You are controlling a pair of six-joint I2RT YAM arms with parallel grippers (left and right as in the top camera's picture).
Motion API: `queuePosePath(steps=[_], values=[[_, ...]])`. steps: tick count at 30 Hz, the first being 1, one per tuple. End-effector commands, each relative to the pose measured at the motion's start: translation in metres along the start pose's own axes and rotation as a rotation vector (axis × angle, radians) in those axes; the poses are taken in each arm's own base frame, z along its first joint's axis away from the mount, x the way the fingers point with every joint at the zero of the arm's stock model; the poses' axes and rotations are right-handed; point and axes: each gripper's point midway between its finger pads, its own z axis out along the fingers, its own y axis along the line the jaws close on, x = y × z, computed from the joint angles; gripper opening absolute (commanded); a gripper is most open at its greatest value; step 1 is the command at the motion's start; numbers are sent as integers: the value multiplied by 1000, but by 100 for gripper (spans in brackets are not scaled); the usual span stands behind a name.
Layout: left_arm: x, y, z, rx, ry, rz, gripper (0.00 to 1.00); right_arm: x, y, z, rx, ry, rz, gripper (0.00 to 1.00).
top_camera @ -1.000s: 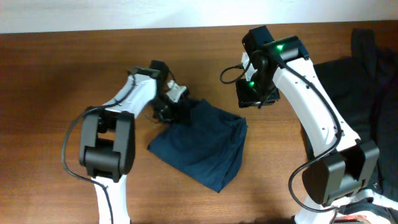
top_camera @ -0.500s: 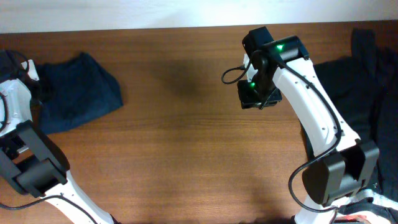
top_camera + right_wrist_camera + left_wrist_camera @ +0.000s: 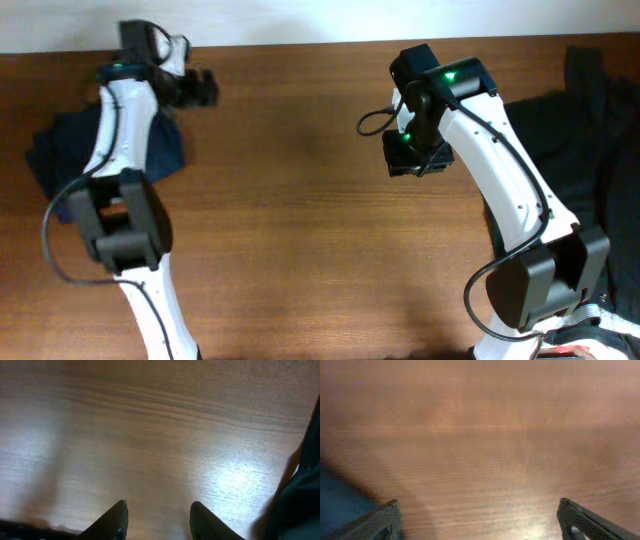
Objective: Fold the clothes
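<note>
A folded dark blue garment (image 3: 60,150) lies at the far left of the wooden table (image 3: 290,220), partly under my left arm; a corner of it shows in the left wrist view (image 3: 335,500). My left gripper (image 3: 200,88) is open and empty, above bare wood to the right of the garment; in its own view (image 3: 477,520) the fingers stand wide apart. My right gripper (image 3: 412,160) is open and empty over bare table, as its wrist view (image 3: 157,520) shows. A pile of dark clothes (image 3: 590,140) lies at the right edge.
The white wall edge (image 3: 300,20) runs along the back of the table. The dark clothes pile also shows at the right edge of the right wrist view (image 3: 305,485). The right arm's base (image 3: 540,280) stands at the front right.
The left arm carried the folded blue garment from the table's middle to the far left, let it go, and its gripper has swung up and right. The right arm has barely moved.
</note>
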Motion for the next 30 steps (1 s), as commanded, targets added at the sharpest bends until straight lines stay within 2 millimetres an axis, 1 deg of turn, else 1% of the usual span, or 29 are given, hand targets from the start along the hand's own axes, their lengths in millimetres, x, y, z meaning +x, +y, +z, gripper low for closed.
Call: queuePosePath(steps=[1,2,3,4,5,6,7,8,9,10,12,13,14,16,17,18,19,20,21,23,24,25,26,27,29,30], values=[[42,13,34,-24,149,-57,99,1,-3,-14,9,-40,8,44],[57,26,33,-75,209,-73,99,1,-3,-14,9,-40,8,44],[74,44,27,-148,274,-92,99,1,-3,-14,9,-40,8,44],[95,71,14,-220,349,-164,99,1,-3,-14,9,-39,8,44],[112,87,4,-255,409,-222,99,1,-3,-14,9,-39,8,44],[134,107,-13,-299,488,-280,99,1,-3,-14,9,-39,8,44],[142,117,-20,-329,515,-300,99,1,-3,-14,9,-39,8,44],[144,120,-22,-309,520,-309,99,1,-3,-14,9,-40,8,44],[141,107,-17,-254,511,-297,99,1,-3,-14,9,-39,8,44],[137,89,-11,-201,510,-266,99,1,-3,-14,9,-38,8,44],[131,56,-3,-114,510,-193,99,0,-3,-14,8,-41,17,53],[128,31,2,-66,510,-143,99,-1,-7,-15,7,-44,49,61],[124,-2,6,-45,511,-57,99,-7,-20,-14,-3,-52,115,74],[124,-50,11,-21,517,47,99,-13,-38,-14,-78,-48,178,88],[129,-69,13,-10,537,89,99,-13,-51,-11,-102,-39,192,88],[147,-93,6,1,613,131,99,-5,-69,-3,-102,0,249,89],[161,-99,-2,2,679,137,99,5,-76,4,-98,43,276,89],[174,-101,-13,-3,748,125,99,18,-81,12,-94,101,298,89],[194,-101,-33,-12,862,99,99,36,-81,26,-101,176,315,89],[209,-101,-53,-21,961,75,99,60,-76,45,-122,276,332,88],[210,-101,-56,-21,960,74,99,73,-75,53,-120,310,333,88],[210,-103,-61,-17,958,73,99,80,-75,57,-122,320,324,88],[214,-104,-72,-15,960,71,99,93,-75,63,-123,311,319,88],[221,-105,-90,-14,947,72,99,102,-72,64,-142,239,309,88],[221,-107,-105,-16,852,72,99,106,-68,59,-166,108,291,90],[222,-107,-113,-12,781,81,99,106,-67,50,-175,-1,271,97]])
